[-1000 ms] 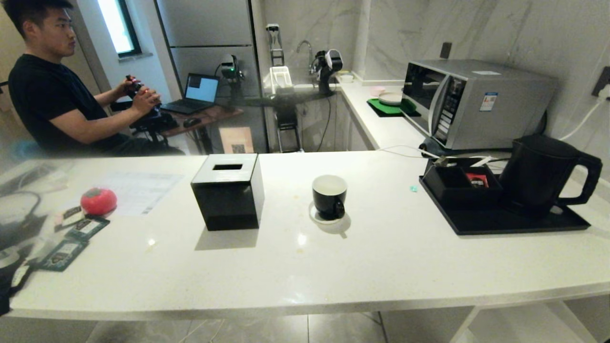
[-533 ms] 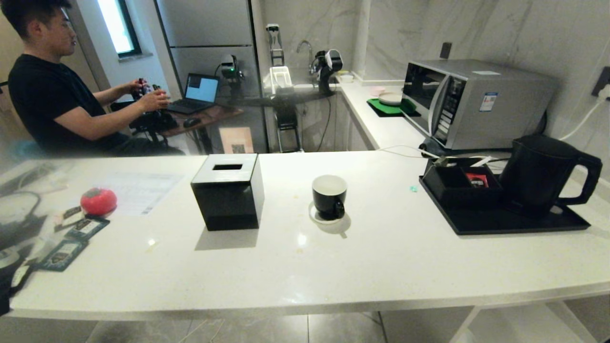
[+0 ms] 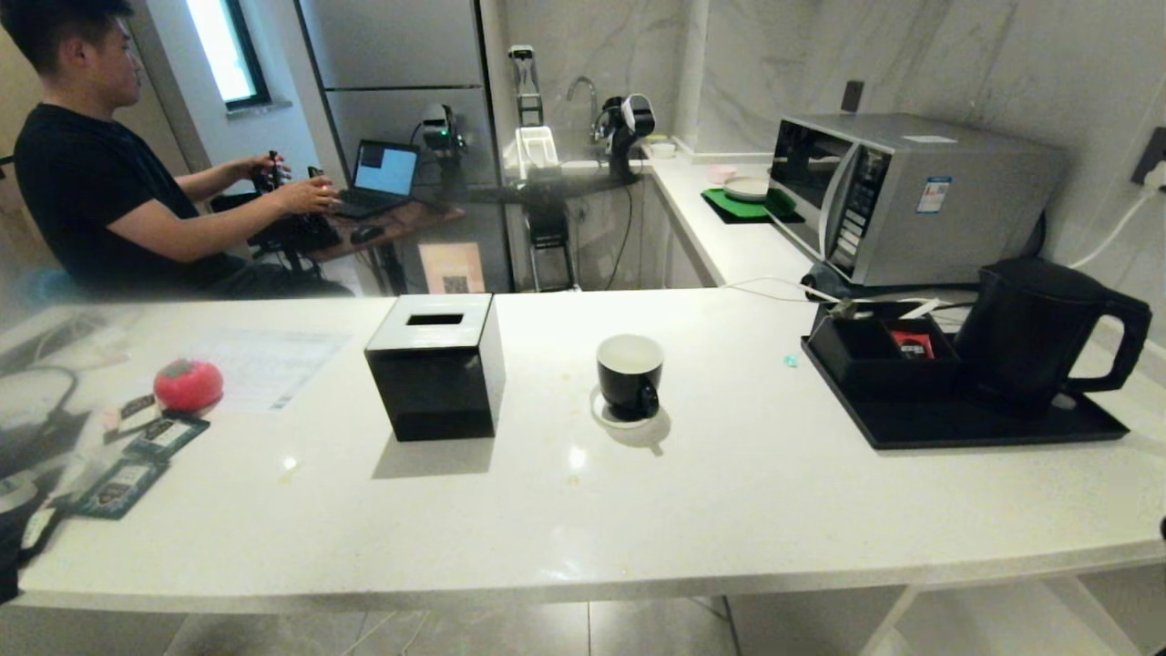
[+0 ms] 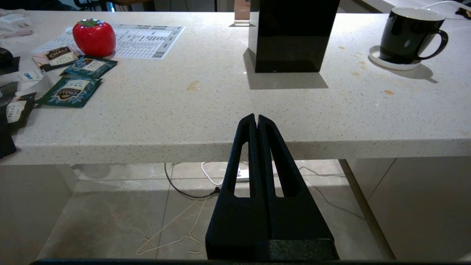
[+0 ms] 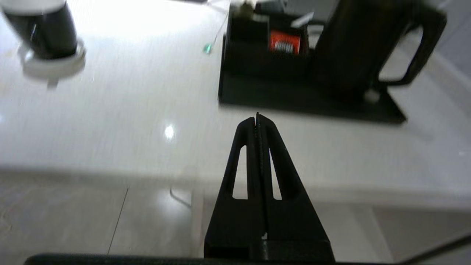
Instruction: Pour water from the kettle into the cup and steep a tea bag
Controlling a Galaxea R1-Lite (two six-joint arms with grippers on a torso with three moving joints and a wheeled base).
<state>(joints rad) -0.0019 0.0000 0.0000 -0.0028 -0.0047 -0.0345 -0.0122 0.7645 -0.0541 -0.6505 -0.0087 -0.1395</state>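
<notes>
Matte black and far taller than the mug, the kettle [image 3: 1034, 333] stands on a black tray [image 3: 956, 424] at the right end of the white counter [image 3: 729, 492], its big loop handle turned to the right. If it holds water it is likely heavy and will swing once tilted, so the handle looks the best place to grip, high up near the body. The cup [image 3: 629, 375] sits on a small white coaster [image 3: 606, 415] mid-counter, glossy and probably easy to knock. Tea bag packets lie on the counter beside the red tomato. Both the right gripper [image 5: 257, 119] and left gripper [image 4: 256, 118] hang before the counter edge, fingers pressed together and empty
</notes>
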